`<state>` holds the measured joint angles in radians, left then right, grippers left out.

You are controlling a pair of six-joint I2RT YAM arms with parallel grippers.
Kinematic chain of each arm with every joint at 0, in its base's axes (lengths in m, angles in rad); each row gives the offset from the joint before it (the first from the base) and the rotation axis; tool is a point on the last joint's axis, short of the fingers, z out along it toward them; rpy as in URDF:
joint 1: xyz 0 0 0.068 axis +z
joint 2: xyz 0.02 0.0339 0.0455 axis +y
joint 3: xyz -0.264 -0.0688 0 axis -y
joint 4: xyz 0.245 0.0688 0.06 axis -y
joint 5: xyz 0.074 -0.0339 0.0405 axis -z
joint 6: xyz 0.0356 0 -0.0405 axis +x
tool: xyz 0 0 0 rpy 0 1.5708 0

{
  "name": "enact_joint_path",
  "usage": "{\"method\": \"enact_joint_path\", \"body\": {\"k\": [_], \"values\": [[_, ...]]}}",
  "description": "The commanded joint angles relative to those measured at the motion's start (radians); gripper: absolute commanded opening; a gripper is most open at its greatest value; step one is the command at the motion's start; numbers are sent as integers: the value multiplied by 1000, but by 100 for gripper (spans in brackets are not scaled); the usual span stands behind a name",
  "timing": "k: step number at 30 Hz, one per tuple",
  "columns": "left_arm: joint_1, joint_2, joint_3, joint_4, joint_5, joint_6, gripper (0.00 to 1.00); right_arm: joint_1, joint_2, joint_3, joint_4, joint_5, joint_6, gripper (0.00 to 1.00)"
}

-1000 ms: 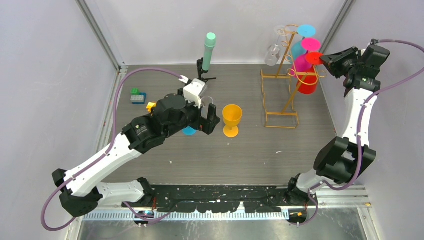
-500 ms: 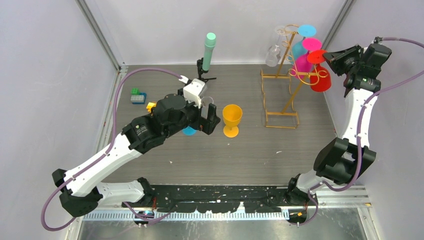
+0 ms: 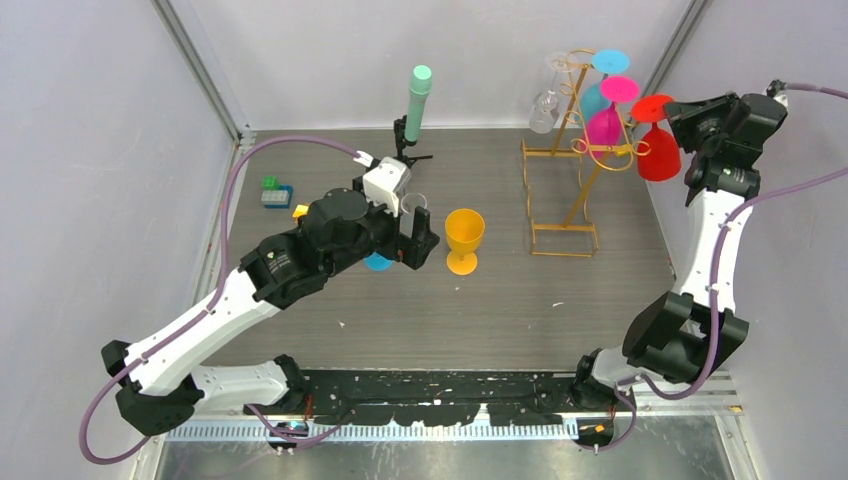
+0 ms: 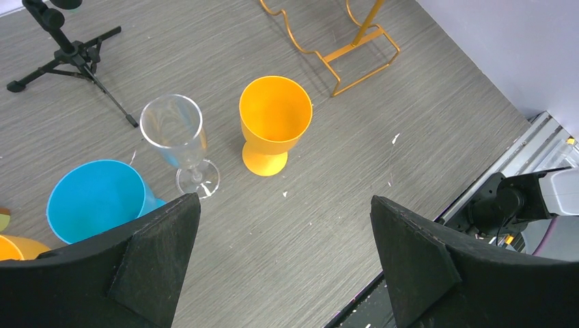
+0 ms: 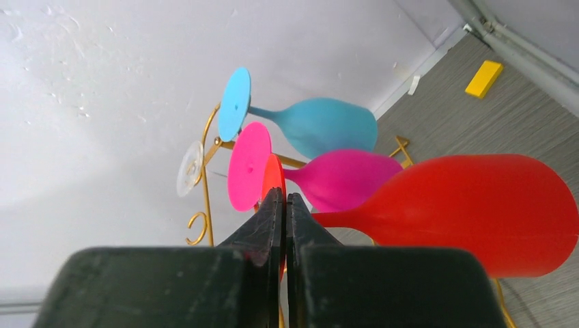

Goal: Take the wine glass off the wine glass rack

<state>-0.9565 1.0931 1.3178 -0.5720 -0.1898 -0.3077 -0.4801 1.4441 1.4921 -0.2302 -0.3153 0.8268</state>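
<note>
The gold wire wine glass rack [image 3: 570,150] stands at the back right. A clear glass [image 3: 546,105], a blue glass [image 3: 600,92] and a magenta glass [image 3: 607,122] hang from it upside down. My right gripper [image 3: 676,108] is shut on the foot of a red wine glass [image 3: 658,152] and holds it upside down to the right of the rack, clear of the hooks. In the right wrist view the jaws [image 5: 284,205] pinch the red foot, with the red bowl [image 5: 478,212] at right. My left gripper [image 3: 420,240] is open and empty over the table.
An orange goblet [image 3: 464,238], a clear flute [image 4: 174,137] and a blue cup [image 4: 95,198] stand near my left gripper. A black tripod with a mint-green cylinder [image 3: 416,105] is at the back. Toy bricks [image 3: 277,193] lie at left.
My right gripper has carried the red wine glass to the right and up, from beside the rack's hooks to free of the rack. The left arm has barely moved.
</note>
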Motion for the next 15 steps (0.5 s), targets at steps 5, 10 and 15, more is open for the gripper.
{"method": "enact_joint_path", "body": {"k": [5,10,15], "values": [[-2,-24,1,46,9,-7,98,-3,-105,-12,93,103,-1,1],[-2,-28,2,49,12,-7,98,-2,-146,0,106,82,9,0],[-2,-20,-1,66,24,-8,98,-2,-181,63,94,10,32,0]]}}
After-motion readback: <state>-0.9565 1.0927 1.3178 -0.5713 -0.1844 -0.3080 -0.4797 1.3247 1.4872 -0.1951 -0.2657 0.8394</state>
